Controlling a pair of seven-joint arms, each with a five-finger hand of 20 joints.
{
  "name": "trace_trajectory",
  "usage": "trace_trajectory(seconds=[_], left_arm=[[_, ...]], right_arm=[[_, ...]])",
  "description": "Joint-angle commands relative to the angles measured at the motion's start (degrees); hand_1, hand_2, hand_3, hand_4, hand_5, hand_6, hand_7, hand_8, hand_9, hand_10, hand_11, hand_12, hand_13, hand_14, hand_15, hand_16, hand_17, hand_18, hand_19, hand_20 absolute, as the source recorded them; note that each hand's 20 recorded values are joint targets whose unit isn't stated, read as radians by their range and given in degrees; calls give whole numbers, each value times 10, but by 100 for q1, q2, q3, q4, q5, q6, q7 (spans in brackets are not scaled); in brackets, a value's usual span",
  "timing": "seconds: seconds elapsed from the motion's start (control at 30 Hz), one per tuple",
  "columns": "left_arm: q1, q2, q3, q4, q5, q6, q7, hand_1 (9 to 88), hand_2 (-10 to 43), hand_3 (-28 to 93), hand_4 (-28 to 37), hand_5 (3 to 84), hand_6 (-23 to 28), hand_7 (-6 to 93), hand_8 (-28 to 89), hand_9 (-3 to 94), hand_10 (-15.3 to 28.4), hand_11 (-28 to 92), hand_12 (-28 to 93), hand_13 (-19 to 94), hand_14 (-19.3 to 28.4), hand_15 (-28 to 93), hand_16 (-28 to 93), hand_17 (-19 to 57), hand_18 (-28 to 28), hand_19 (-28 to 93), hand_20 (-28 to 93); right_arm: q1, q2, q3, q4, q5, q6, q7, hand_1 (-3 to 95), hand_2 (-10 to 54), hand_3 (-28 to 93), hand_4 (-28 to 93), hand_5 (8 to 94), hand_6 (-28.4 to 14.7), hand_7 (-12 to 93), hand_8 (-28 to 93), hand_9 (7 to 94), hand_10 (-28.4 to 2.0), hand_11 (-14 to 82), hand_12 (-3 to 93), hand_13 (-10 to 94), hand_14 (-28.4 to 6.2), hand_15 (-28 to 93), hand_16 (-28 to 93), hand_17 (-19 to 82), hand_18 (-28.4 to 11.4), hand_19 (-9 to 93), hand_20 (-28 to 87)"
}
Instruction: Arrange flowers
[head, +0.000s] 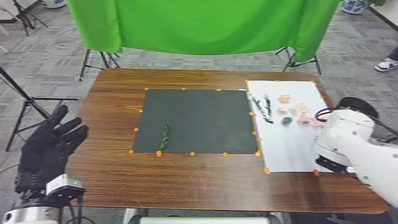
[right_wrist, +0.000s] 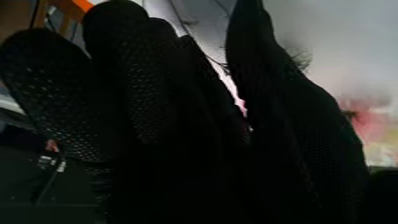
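Pink flowers (head: 307, 120) on white sheet (head: 289, 160) by counter's (head: 222, 190) right edge, just inward of right hand (right_wrist: 147, 110), judged nearer arm. Dark twigs (head: 265, 109) farther inward, long axis running mostly far edge to near edge; fingers likely need to close across it. Right hand shut, fingers curled; whether pink sliver in finger gap is held, cannot tell. Left hand (head: 44, 147) open by left edge. Green stem (head: 164, 136) on dark mat (head: 200, 120), near corner toward left, also pointing far to near.
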Motion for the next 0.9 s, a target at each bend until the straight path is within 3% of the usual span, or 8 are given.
trace_trajectory(seconds=[0.03,0.17,0.2,0.5,0.77,0.8,0.83,0.9], left_arm=[[47,-76,3,-6,7,-34,-16,300,67,649,-209,357,86,102,-79,326,192,287,109,214,259,553,-118,-68,259,512,49],[49,-96,0,-11,23,-30,-45,300,68,649,-209,356,86,102,-79,327,192,287,109,215,259,553,-118,-68,259,512,49],[50,-46,12,-6,-32,-19,39,299,67,650,-208,357,86,102,-79,327,191,288,109,215,259,553,-118,-68,259,512,49],[15,-89,36,-6,5,-35,-21,299,67,651,-209,357,87,102,-80,327,191,288,108,215,259,554,-119,-68,258,512,49],[48,-133,7,-17,19,-27,-48,300,68,650,-209,357,86,103,-79,327,191,286,108,215,259,554,-119,-68,257,510,49],[50,-17,41,-10,-87,10,97,300,68,650,-209,357,86,103,-79,327,191,287,109,215,259,554,-119,-68,257,510,49],[36,-60,22,-8,-22,-21,-4,300,68,650,-209,357,86,103,-80,327,191,287,109,215,259,554,-119,-69,257,510,49],[45,-39,38,-6,-53,-28,52,299,68,650,-209,357,86,103,-80,327,191,287,108,215,258,553,-119,-69,257,511,50]], right_arm=[[-249,127,91,-35,-347,497,-205,712,-53,474,-132,764,-204,103,153,821,-284,239,113,741,-213,558,-31,615,-153,789,-283],[-408,167,179,-115,-528,708,-394,738,-50,489,-138,806,-187,116,172,817,-284,286,121,728,-232,581,-34,579,-180,794,-283],[-372,185,143,-121,-594,747,-475,738,-50,495,-141,812,-185,119,180,818,-284,295,121,734,-229,586,-32,580,-186,811,-282],[-630,333,187,-310,-1208,1455,-865,680,-53,630,-210,838,-154,126,248,859,-243,315,137,821,-169,582,14,635,-179,902,-282],[-736,435,288,-494,-1637,1784,-939,656,-58,674,-227,856,-133,138,267,903,-222,306,141,886,-128,554,39,695,-136,930,-282],[-659,426,257,-487,-1640,1772,-941,654,-60,677,-229,857,-130,138,268,908,-218,302,143,893,-121,546,44,700,-129,930,-282],[-754,437,339,-529,-1636,1775,-913,652,-61,679,-230,859,-126,137,269,911,-215,300,145,898,-116,542,49,706,-124,931,-282],[-737,397,368,-561,-1644,1789,-829,651,-62,681,-231,859,-124,137,270,916,-211,296,148,907,-110,535,55,712,-115,932,-282]])
